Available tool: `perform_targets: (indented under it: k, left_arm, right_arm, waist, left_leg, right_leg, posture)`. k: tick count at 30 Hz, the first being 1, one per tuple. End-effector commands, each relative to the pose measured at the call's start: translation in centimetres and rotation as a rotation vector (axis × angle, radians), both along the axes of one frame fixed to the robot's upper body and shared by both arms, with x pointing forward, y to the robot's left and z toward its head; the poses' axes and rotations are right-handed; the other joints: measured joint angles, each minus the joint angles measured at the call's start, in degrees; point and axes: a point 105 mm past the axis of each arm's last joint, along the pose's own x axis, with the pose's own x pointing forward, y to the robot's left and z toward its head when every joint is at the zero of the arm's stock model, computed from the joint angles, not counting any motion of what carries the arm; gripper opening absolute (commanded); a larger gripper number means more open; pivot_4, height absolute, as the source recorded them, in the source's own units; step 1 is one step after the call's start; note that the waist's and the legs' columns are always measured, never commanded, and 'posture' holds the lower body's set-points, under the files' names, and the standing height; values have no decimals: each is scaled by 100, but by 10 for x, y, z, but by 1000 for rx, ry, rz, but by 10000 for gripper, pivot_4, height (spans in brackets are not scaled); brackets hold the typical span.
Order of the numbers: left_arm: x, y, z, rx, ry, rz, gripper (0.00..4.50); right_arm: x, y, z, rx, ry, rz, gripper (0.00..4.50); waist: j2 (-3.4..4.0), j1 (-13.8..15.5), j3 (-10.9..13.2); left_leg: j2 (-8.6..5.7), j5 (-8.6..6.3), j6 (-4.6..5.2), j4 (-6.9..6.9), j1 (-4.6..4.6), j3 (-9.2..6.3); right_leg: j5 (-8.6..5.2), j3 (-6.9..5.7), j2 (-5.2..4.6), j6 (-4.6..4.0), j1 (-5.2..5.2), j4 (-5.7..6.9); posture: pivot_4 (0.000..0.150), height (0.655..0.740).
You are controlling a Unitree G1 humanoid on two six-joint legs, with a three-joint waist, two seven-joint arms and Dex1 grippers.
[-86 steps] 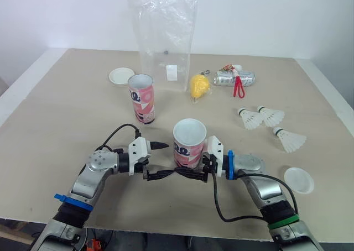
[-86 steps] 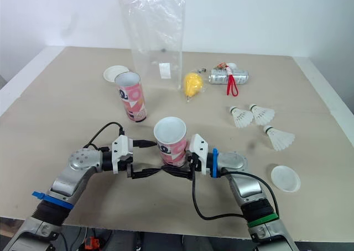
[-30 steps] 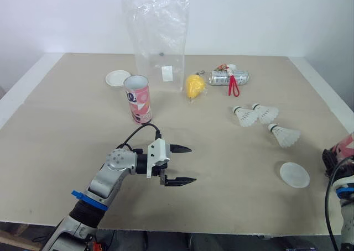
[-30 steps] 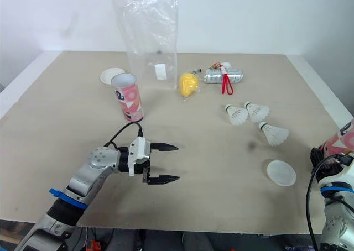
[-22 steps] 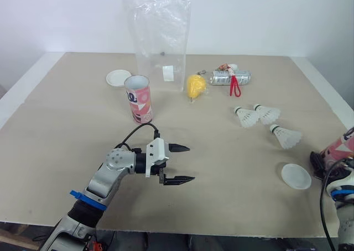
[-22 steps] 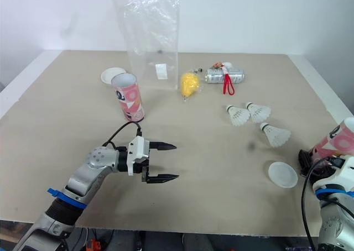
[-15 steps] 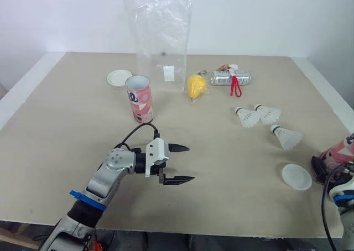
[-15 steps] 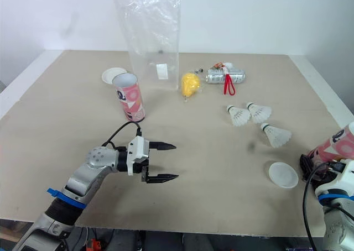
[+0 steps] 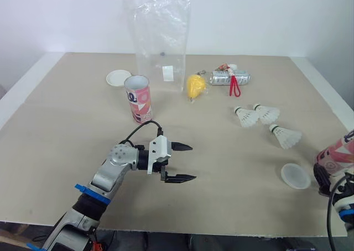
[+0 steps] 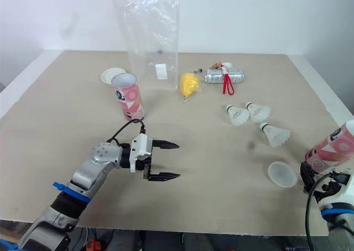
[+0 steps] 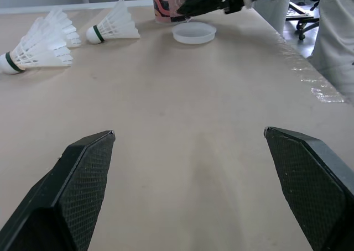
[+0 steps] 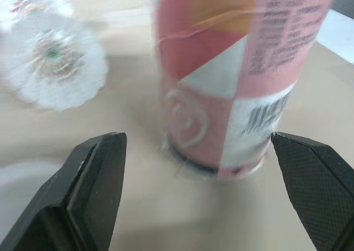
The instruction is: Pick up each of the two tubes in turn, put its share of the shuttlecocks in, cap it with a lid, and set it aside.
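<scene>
Pink tube [image 9: 138, 99] stands upright at left, white lid [image 9: 118, 77] behind it. Left gripper [image 9: 192, 162] hovers wide open, empty. Three shuttlecocks [image 9: 268, 114] lie further right. By another lid [image 9: 295, 175], right gripper [image 12: 196, 136] fingers spread wide, flanking the second tube [image 10: 334, 148].

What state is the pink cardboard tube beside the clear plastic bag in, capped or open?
Open: the pink cardboard tube stands upright, its round mouth uncovered; a white round lid lies apart, farther back.
</scene>
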Motion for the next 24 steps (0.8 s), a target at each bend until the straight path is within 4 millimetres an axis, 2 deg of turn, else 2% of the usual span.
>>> perform_targets:
  k: [1,6,9,13,16,20,22,24]
  left_arm:
    - [5,0,8,-8,-38,-14,45000]
    - [12,3,7,-10,-28,15,45000]
    - [15,5,6,-9,-27,47,45000]
    - [20,12,6,-23,-25,121,45000]
    - [23,17,7,-35,-33,178,45000]
    - [30,30,11,-69,-50,323,45000]
    - [33,35,12,-83,-57,391,45000]
    - [33,38,13,-91,-59,428,45000]
  right_arm:
    - [-13,7,26,-99,-14,65,44773]
    - [-32,29,41,-187,46,232,44773]
    - [-31,58,50,-204,23,427,44773]
    - [-16,108,56,-227,-21,742,44773]
    - [4,136,59,-227,-82,894,44773]
    - [39,189,59,-190,-164,1194,44773]
    - [51,204,58,-193,-181,1292,44773]
    - [57,211,56,-196,-184,1348,44773]
  waist:
    - [0,3,0]
    - [-1,5,1]
    - [-8,-4,5]
    - [-14,-10,8]
    - [-29,-9,16]
    - [-42,-6,26]
    - [-50,2,30]
    - [-52,78,31]
  left_leg:
    - [0,-1,-1,0,0,2]
    - [0,-5,-8,0,-2,3]
    - [6,-7,-11,0,0,4]
    - [8,-7,-11,3,2,5]
    - [8,-6,-11,8,3,6]
    - [7,-5,-11,7,0,7]
    - [7,-5,-10,8,-3,1]
    - [7,-5,-11,7,-5,0]
  right_leg:
    - [-1,1,-1,1,0,0]
    - [-3,1,-4,2,0,-7]
    - [-4,-1,-2,-1,-2,-8]
    - [-1,-1,-1,-1,-2,-7]
    - [2,-1,-2,-1,0,-7]
    - [5,1,0,0,-2,-8]
    - [9,-4,4,6,2,-8]
    - [18,-5,3,25,2,-9]
  posture:
    - [1500,7400]
    - [1500,7400]
    - [1500,7400]
    - [1500,7400]
    - [1500,7400]
    - [1500,7400]
    - [1500,7400]
    - [1500,7400]
